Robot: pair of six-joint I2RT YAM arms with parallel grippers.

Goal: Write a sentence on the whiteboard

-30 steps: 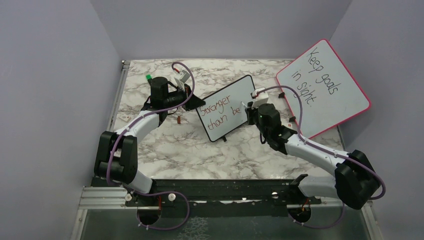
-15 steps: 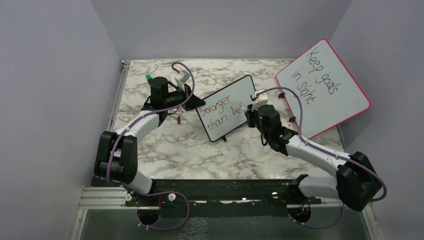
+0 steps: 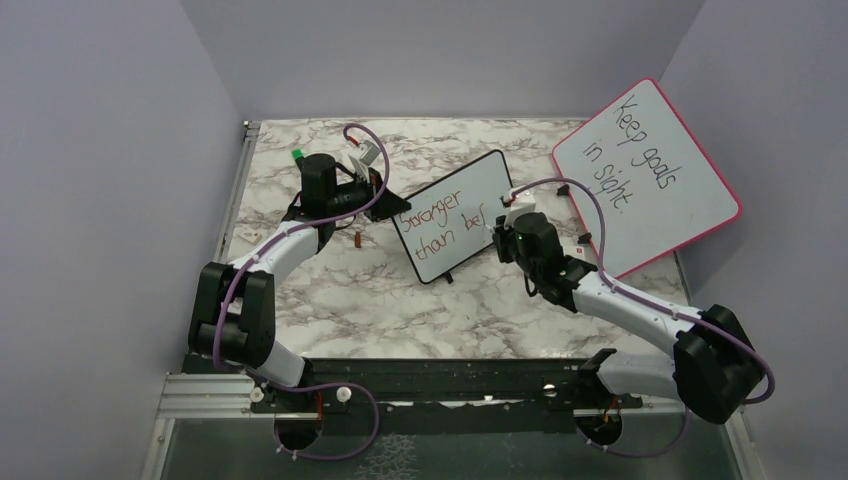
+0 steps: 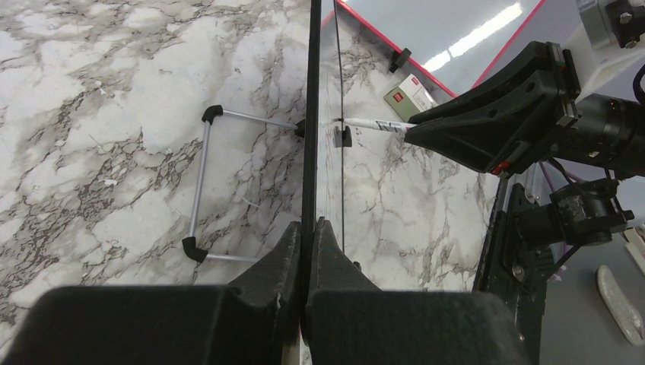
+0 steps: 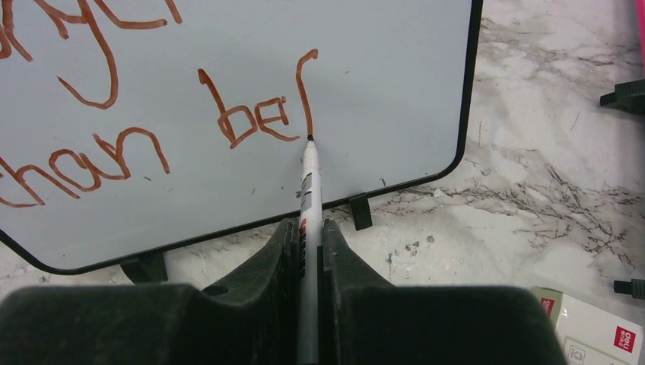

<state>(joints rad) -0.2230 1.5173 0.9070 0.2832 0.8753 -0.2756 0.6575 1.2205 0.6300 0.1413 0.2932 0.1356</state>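
Across the marble table, a pink-framed board stands propped at the far right. Mid-table sits the whiteboard, tilted up on its little feet. The left gripper is clamped on its left edge. The right gripper pinches a white marker, tip touching the board's lower right. The sentence reads "Stronger than be" plus one tall stroke.

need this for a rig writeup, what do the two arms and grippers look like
Left arm and right arm match: white link shells, bulky black joint housings, a purple cable looping along each. Left gripper and right gripper have matte black, wedge-shaped fingers.
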